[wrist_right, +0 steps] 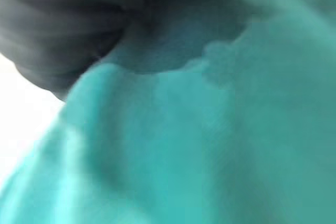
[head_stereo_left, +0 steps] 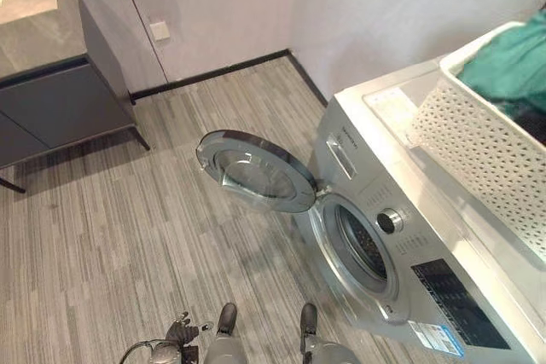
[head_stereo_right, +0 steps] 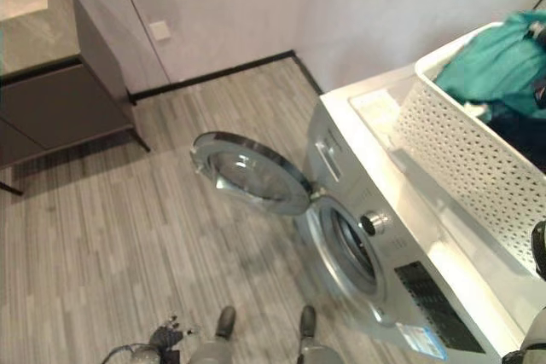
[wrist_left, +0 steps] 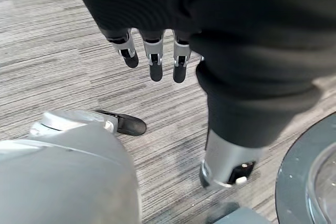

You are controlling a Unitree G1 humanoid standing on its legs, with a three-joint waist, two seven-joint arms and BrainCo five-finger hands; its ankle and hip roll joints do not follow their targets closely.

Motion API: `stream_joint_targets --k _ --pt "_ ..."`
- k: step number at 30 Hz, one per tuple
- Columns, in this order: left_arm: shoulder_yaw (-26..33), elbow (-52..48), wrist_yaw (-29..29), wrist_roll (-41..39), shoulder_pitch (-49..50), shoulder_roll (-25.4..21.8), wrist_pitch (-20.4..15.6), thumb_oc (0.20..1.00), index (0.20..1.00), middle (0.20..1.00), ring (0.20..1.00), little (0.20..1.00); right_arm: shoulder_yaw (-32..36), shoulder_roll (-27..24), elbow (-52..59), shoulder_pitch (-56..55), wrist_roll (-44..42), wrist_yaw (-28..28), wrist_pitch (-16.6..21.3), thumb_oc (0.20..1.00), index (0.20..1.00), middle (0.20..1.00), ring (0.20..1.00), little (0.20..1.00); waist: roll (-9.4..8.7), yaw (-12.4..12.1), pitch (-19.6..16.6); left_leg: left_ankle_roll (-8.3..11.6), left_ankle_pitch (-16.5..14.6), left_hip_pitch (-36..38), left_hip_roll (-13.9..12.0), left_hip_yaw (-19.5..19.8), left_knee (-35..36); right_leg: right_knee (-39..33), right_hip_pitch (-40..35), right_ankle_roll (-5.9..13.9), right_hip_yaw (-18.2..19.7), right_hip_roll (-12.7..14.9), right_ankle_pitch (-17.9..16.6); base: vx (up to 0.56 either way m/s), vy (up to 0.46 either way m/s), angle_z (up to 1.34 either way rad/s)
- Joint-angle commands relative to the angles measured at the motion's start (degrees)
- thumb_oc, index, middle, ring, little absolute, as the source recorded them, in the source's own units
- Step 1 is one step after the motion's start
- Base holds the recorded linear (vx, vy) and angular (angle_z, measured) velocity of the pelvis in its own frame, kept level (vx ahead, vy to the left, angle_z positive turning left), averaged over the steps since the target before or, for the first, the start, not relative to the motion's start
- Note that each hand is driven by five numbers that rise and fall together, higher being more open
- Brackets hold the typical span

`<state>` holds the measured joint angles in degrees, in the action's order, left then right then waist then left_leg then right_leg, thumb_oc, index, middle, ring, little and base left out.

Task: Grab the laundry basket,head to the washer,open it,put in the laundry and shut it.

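a white perforated laundry basket (head_stereo_right: 465,155) holding teal cloth (head_stereo_right: 495,66) sits on the washer's (head_stereo_left: 426,236) top, round door (head_stereo_left: 256,172) open; left hand (wrist_left: 152,59) hangs relaxed, right hand's fingers (wrist_right: 68,30) hidden in cloth, can't tell.

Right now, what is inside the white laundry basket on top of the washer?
The laundry basket holds a teal cloth piled at its far end, with something dark beside it. Whatever lies beneath them is covered. The right robot hand is against the teal cloth, fingers hidden.
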<state>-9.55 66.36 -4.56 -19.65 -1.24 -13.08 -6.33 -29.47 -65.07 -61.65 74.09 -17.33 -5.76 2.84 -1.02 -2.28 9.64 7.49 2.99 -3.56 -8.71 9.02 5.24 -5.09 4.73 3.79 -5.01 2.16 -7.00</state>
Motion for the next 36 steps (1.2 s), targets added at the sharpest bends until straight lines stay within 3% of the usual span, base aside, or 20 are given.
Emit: stream_joint_targets --k 1,7,17,21,23,25,27,30,31,32,35,36 --pt "-1.9 4.6 -2.8 1.4 -0.9 -1.7 -0.8 1.0 1.0 1.0 1.0 1.0 1.8 -3.8 -1.1 7.4 -2.5 -10.5 3.6 0.2 0.2 0.2 0.2 0.2 -3.74 -0.9 -5.6 -1.02 -4.5 3.9 -2.0 -0.5 -0.2 2.4 -2.6 2.88 2.6 3.5 8.8 0.01 0.015 -0.06" --pt "-2.2 5.1 -4.9 1.1 -0.2 -1.0 -0.4 1.0 1.0 1.0 1.0 1.0 6.0 -3.5 3.7 8.5 0.9 -20.2 3.3 0.2 0.2 0.2 0.2 0.2 -3.26 -1.0 -7.2 -1.4 -5.2 5.2 -2.0 -0.4 -0.2 3.0 -3.7 2.86 2.9 3.6 9.4 0.01 0.014 -0.03" --pt "-1.7 6.1 -5.9 2.9 -0.3 -0.5 -0.7 1.0 1.0 1.0 1.0 1.0 10.5 -4.6 14.3 4.9 3.1 -25.2 6.2 0.2 0.2 0.2 0.2 0.2 -3.23 -0.5 -7.5 -1.58 -5.8 6.1 -2.3 -1.0 -1.0 2.6 -4.3 2.76 3.9 3.5 9.4 0.0 0.002 -0.01" --pt "-1.4 3.7 -6.0 3.2 -1.1 -0.7 -0.9 1.0 1.0 1.0 1.0 1.0 16.7 -7.5 23.9 -1.5 5.5 -27.2 7.5 0.2 0.2 0.2 0.2 0.2 -4.01 0.4 -6.2 -0.88 -7.6 2.9 -2.6 -0.9 -7.5 2.8 -4.8 2.27 4.1 3.8 9.7 -0.04 -0.002 0.03" --pt "-1.4 1.4 -6.4 3.0 -1.4 -1.7 -1.6 1.0 1.0 1.0 1.0 1.0 17.6 -7.3 27.4 -2.3 6.1 -27.6 8.7 0.2 0.2 0.2 0.2 0.2 -4.74 -0.2 -5.2 -0.1 -7.5 1.2 -2.6 3.7 -12.3 3.0 -4.4 2.04 6.5 3.4 9.5 -0.05 0.021 0.03" --pt "-2.2 -3.4 -6.6 1.8 -1.3 -2.8 -2.6 1.0 1.0 1.0 1.0 1.0 16.9 -7.6 30.7 -0.9 5.4 -27.2 10.0 0.2 0.2 0.2 0.2 0.2 -4.86 -0.8 -3.9 0.2 -7.2 -0.2 -0.8 13.9 -16.3 4.6 -2.6 2.25 10.2 3.0 9.3 -0.08 0.13 -0.17" --pt "-2.5 -8.0 -6.3 1.2 -0.1 -3.4 -3.4 1.0 1.0 1.0 1.0 1.0 16.4 -7.8 32.8 0.3 4.6 -26.1 10.3 0.2 0.2 0.2 0.2 0.2 -4.55 -0.2 -4.0 0.04 -9.9 0.7 0.1 18.3 -15.7 5.9 -1.0 3.22 12.2 3.0 9.0 -0.05 0.223 -0.56" --pt "-3.5 -15.1 -4.9 1.1 2.5 -4.3 -3.7 1.0 1.0 1.0 1.0 1.0 15.7 -7.1 36.4 1.0 5.3 -25.1 9.4 0.2 0.2 0.2 0.2 0.2 -3.75 0.6 -4.9 -1.77 -15.0 4.0 0.9 15.6 -13.6 8.1 1.3 4.82 15.0 4.8 8.2 -0.02 0.277 -0.66" --pt "-3.5 -15.1 -4.9 1.1 2.6 -4.3 -3.7 1.0 1.0 1.0 1.0 1.0 15.6 -7.1 36.4 1.0 5.3 -25.1 9.4 0.2 0.2 0.2 0.2 0.2 -3.71 0.4 -4.8 -1.8 -15.1 4.2 0.8 15.4 -13.6 8.2 1.3 4.81 15.2 4.7 8.2 -0.1 0.361 -0.58" --pt "-4.2 -19.1 -4.2 2.0 3.5 -5.2 -4.0 1.0 1.0 1.0 1.0 1.0 14.3 -5.6 38.1 2.0 5.4 -23.7 9.1 0.2 0.2 0.2 0.2 0.2 -3.85 0.4 -4.3 -3.19 -17.0 5.4 2.8 13.6 -13.9 9.5 3.4 6.09 17.9 5.5 6.5 -0.14 0.332 -0.7" --pt "-4.8 -26.2 -3.4 3.0 5.6 -7.3 -4.5 1.0 1.0 1.0 1.0 1.0 12.8 -2.2 41.5 3.1 4.1 -21.4 9.3 0.2 0.2 0.2 0.2 0.2 -4.48 0.3 -3.4 -5.3 -18.3 6.3 6.2 9.7 -14.2 8.2 6.2 9.28 21.5 7.5 1.4 -0.22 0.347 -1.22" --pt "-5.1 -30.3 -2.8 3.9 6.4 -8.4 -4.5 1.0 1.0 1.0 1.0 1.0 13.0 0.6 45.0 1.8 4.5 -20.3 9.3 0.2 0.2 0.2 0.2 0.2 -4.48 0.8 -2.3 -6.6 -18.4 6.4 8.1 6.9 -14.5 7.2 8.1 10.55 22.1 8.8 -2.9 -0.13 0.234 -1.42"
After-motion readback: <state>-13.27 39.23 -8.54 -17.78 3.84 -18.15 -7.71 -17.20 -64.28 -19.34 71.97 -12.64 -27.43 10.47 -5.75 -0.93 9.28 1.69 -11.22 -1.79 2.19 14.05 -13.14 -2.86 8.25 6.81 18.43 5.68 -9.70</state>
